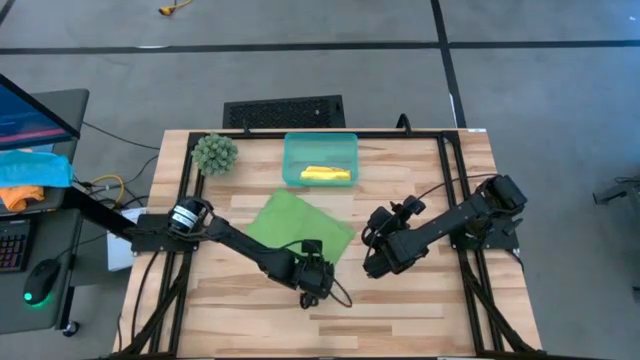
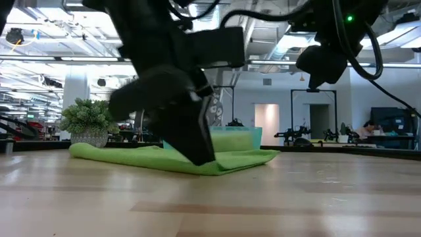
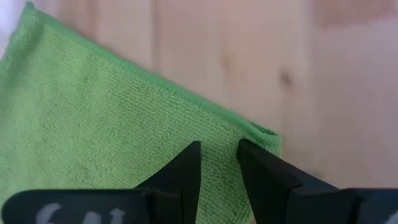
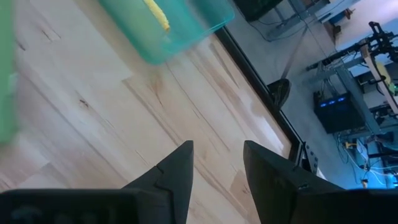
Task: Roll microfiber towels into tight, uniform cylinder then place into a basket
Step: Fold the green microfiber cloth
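Note:
The lime green towel (image 1: 297, 225) lies spread flat on the wooden table, one corner toward the near edge. My left gripper (image 1: 314, 276) slants down over that near corner (image 3: 264, 134), fingers a little apart, with green cloth showing in the gap (image 3: 219, 146). In the low view its fingers (image 2: 200, 155) reach down to the towel's level. The yellow towel (image 1: 326, 174) lies rolled inside the teal basket (image 1: 345, 145) at the far middle. My right gripper (image 1: 372, 245) hangs open above bare wood (image 4: 217, 155), right of the green towel. My left gripper comes slanting down from the table's left at the green towel's near corner (image 3: 249, 140). I cannot tell whether its fingertips touch the cloth or stand just above it. The towel lies flat there, unlifted.
A fuzzy green plant (image 1: 214, 152) stands at the far left corner, beside the basket. Bare wood lies near and right of the towel. Black frame rails (image 1: 450, 180) run along the table's sides. A person sits far off in the room (image 2: 368, 128).

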Tool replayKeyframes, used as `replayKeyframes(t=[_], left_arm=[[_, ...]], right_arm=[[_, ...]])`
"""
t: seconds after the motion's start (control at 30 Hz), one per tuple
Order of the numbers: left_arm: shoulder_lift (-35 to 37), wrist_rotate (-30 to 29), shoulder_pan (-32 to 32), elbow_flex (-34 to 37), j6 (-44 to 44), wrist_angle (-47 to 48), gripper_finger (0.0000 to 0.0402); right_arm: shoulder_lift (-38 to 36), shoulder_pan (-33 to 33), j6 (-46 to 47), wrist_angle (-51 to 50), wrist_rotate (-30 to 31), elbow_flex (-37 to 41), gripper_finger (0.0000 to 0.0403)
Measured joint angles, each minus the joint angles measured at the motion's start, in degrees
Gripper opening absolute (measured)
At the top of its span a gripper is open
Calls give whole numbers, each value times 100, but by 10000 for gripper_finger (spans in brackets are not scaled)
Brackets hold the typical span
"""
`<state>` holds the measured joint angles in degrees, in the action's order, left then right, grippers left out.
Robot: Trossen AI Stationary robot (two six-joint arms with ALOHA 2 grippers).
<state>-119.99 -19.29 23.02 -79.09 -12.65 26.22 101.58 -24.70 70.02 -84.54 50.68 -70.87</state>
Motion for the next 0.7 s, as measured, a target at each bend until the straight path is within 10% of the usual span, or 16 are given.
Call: replayKeyframes(t=[0.7], left_arm=[[60,728,1502,-22,-349,2212,105]], right_arm=[[0,198,-35,232,-4,0,163]])
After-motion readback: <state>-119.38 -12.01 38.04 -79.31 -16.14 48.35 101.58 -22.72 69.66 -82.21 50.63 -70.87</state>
